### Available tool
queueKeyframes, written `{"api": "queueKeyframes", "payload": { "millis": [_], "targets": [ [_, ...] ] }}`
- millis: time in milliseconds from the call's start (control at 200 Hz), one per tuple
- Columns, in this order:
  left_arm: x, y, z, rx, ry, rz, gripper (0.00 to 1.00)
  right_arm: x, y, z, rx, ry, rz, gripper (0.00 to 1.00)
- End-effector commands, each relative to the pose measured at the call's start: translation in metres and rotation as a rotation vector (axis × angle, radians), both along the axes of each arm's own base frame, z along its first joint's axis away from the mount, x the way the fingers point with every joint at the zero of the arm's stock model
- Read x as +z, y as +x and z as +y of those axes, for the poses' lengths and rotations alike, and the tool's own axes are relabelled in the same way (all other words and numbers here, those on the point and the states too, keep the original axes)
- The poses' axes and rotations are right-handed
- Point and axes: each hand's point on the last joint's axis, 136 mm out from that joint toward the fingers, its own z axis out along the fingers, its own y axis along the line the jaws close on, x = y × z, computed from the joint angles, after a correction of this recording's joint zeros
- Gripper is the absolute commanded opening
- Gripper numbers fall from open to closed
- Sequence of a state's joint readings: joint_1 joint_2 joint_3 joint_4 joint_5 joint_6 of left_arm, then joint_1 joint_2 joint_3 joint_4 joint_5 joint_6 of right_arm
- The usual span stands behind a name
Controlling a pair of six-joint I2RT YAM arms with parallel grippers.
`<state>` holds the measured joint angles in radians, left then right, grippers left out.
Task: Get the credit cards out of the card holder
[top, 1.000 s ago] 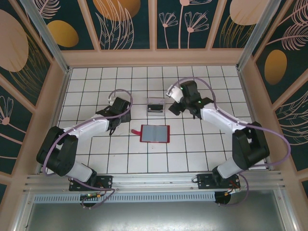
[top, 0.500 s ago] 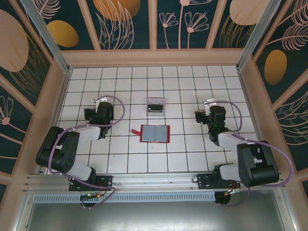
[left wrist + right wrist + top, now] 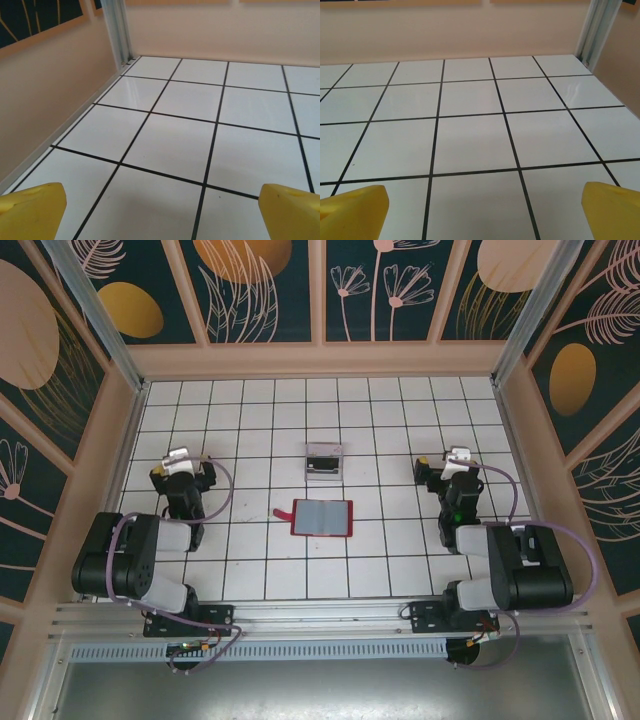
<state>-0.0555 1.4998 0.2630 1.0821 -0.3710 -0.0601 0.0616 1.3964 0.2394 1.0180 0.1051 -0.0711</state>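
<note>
**State.** The small flat red folding card holder [image 3: 322, 518] lies open on the white tiled surface [image 3: 250, 575], midway between the two arms, with its grey see-through sleeves facing up. A clear plastic tray [image 3: 324, 461] stands just beyond the holder without touching it, and has something dark inside. From above, it cannot be told whether credit cards sit in the sleeves. The left gripper [image 3: 181, 472] and the right gripper [image 3: 448, 474] are both spread wide and empty. Each is well apart from the holder, near its own side wall.

**Hazards (judged):**
- The holder looks light and nothing restrains it. A one-sided pull on a card would likely drag the whole holder along, so pin it with the other gripper.
- Thin cards lying flat in sleeves offer little edge. Fingertips may slip off or pinch the sleeve film instead.
- A steep approach may jam the fingertips against the surface.
- A reach across the holder may knock the tray.
</note>
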Motion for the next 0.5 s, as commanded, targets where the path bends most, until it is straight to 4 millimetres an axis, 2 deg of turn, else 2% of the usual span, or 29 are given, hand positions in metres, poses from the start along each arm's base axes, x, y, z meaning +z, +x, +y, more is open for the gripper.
{"api": "queueKeyframes", "payload": {
  "millis": [0, 105, 185, 495],
  "targets": [
    [0.028, 0.006, -0.015, -0.113, -0.057, -0.153, 0.98, 0.016, 0.005, -0.009, -0.034, 0.043, -0.112, 0.99],
    [0.026, 0.006, -0.017, -0.13, -0.053, -0.15, 0.99, 0.013, 0.009, -0.011, -0.033, 0.057, -0.097, 0.99],
    [0.026, 0.006, -0.017, -0.131, -0.052, -0.149, 0.99, 0.003, 0.009, -0.018, -0.026, 0.101, -0.082, 0.99],
    [0.026, 0.007, -0.017, -0.127, -0.05, -0.148, 0.98, 0.004, 0.008, -0.023, -0.057, 0.106, -0.095, 0.99]
  ]
}}
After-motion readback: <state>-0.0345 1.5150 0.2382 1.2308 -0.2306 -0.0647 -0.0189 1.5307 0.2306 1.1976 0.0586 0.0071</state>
